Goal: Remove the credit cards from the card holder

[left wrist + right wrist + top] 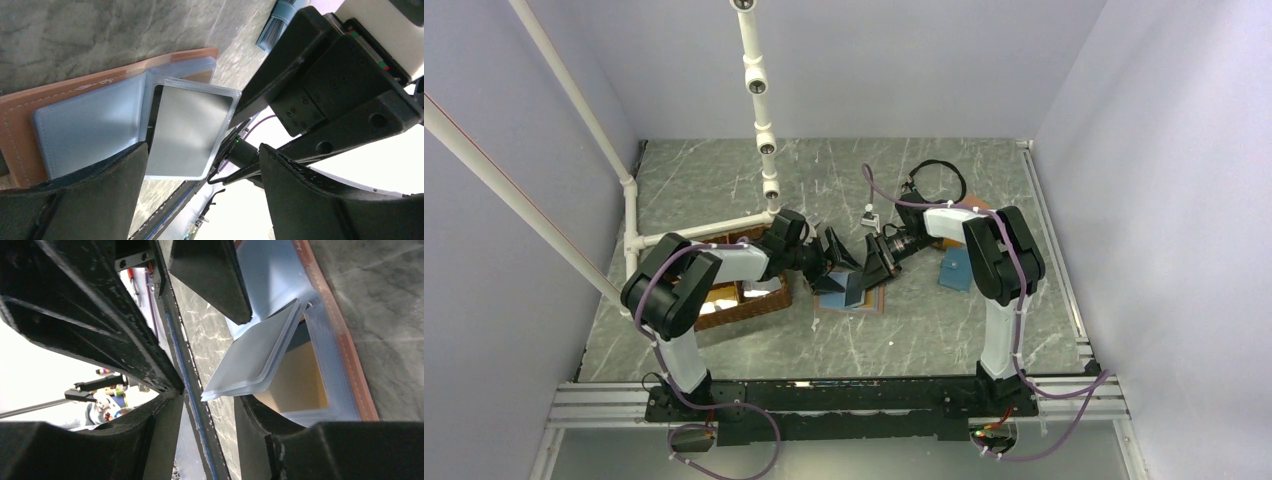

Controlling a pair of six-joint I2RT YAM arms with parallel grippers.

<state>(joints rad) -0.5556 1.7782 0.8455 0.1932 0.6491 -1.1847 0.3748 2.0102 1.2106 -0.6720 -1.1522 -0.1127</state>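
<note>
The salmon-pink card holder lies open on the table, its light-blue pockets up. It also shows in the left wrist view and the right wrist view. A light-blue-edged flap of the holder, with a clear window, sticks up at a tilt, seen in the left wrist view and the right wrist view. My left gripper is open, with one finger over the other half of the holder. My right gripper is open, and the flap's free edge lies just beyond its fingertips, not gripped.
A wicker basket stands left of the holder. A teal-blue wallet lies to the right under the right arm, with an orange one behind it. White pipe framing and a black cable loop stand at the back.
</note>
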